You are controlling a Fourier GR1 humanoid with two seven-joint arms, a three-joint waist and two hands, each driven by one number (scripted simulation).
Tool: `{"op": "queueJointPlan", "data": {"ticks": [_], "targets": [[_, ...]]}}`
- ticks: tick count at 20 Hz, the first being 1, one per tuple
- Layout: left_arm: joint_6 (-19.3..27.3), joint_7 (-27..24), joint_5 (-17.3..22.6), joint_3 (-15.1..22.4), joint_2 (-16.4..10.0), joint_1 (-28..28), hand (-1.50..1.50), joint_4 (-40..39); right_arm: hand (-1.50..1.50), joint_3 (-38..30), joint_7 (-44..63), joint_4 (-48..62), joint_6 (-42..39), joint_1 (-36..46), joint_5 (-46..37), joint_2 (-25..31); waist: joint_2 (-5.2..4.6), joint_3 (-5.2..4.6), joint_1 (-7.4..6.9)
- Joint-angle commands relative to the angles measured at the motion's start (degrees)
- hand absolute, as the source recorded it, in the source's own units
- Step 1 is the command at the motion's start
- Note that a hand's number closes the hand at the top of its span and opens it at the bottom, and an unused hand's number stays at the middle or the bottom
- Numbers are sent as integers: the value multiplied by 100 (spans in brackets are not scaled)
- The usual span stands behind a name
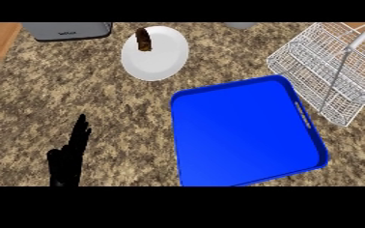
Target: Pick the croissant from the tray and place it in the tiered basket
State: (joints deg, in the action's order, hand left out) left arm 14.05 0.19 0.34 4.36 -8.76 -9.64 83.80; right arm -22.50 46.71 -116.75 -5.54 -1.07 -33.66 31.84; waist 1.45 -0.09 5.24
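A blue tray lies on the counter right of centre, and nothing shows on it. The white wire tiered basket stands at the right edge, just beyond the tray's far right corner. A small brown item, possibly the croissant, rests on the far left part of a white plate at the back. My left hand is at the lower left, open with fingers straight and pointing up, resting well left of the tray. My right hand does not show.
A grey appliance sits at the back left corner. A pale grey object peeks in at the top edge. The counter's wooden edge shows at the far left.
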Motion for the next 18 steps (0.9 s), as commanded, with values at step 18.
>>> {"op": "queueJointPlan", "data": {"ticks": [18], "targets": [[-272, -301, -165, 68, 163, 323, 0, -709, 150, -1382, 875, 816, -1129, 1360, 1049, 1889, -166, 6, -597]]}}
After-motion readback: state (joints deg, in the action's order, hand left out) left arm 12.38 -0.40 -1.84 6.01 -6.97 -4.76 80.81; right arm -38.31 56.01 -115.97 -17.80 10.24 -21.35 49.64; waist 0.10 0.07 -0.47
